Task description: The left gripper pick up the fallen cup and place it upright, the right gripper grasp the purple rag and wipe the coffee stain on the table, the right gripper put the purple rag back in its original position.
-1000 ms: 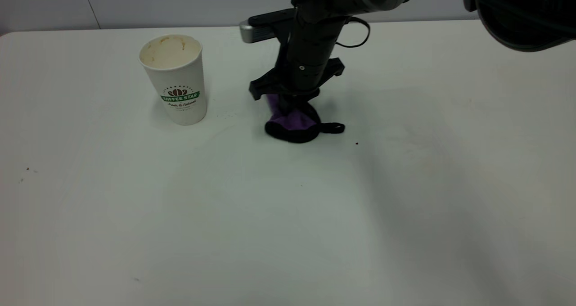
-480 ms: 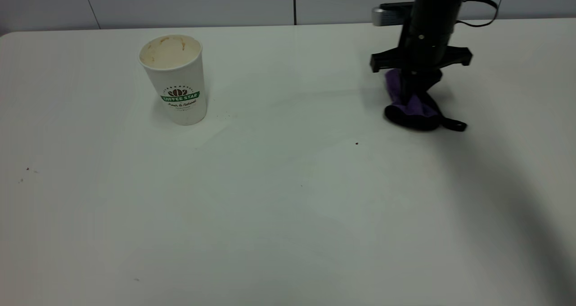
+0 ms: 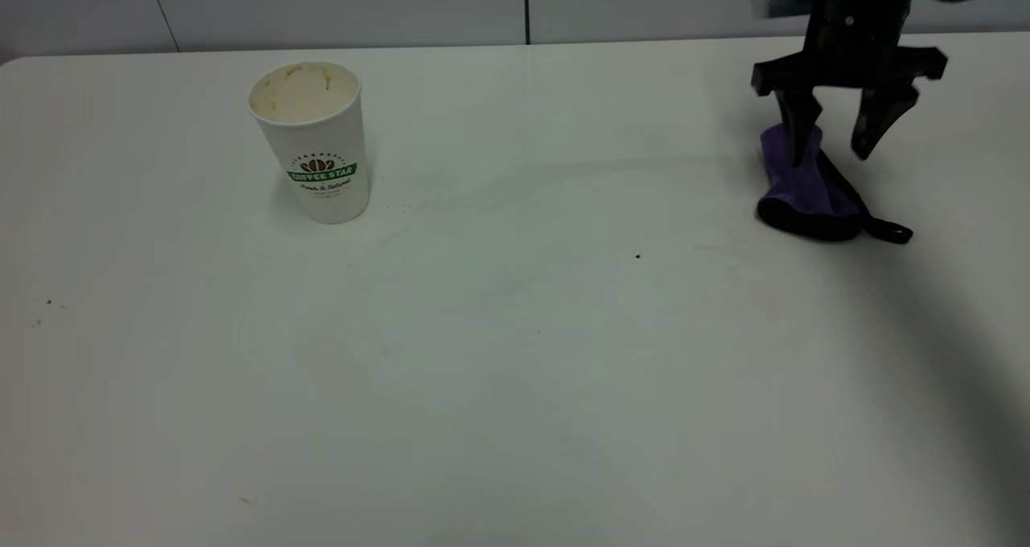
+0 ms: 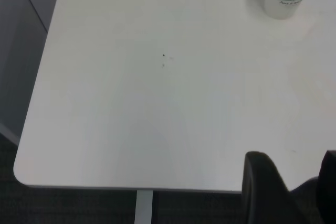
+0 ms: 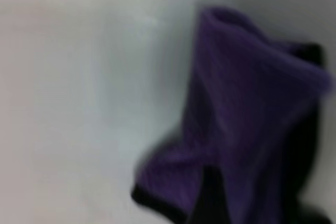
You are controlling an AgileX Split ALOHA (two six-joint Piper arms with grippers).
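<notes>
Exterior view shows the paper cup [image 3: 312, 141] upright at far left; farther right, the purple rag [image 3: 807, 194] lies on the table [image 3: 515, 370], long axis running near-far, below the right gripper [image 3: 841, 138], fingers spread wide, holding nothing; left gripper's [image 4: 294, 192] fingers I cannot tell.

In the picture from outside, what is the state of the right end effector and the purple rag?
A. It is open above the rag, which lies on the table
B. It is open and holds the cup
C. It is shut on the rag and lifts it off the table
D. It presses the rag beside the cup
A: the right end effector has its fingers spread apart, and the purple rag lies on the table below it.
</notes>
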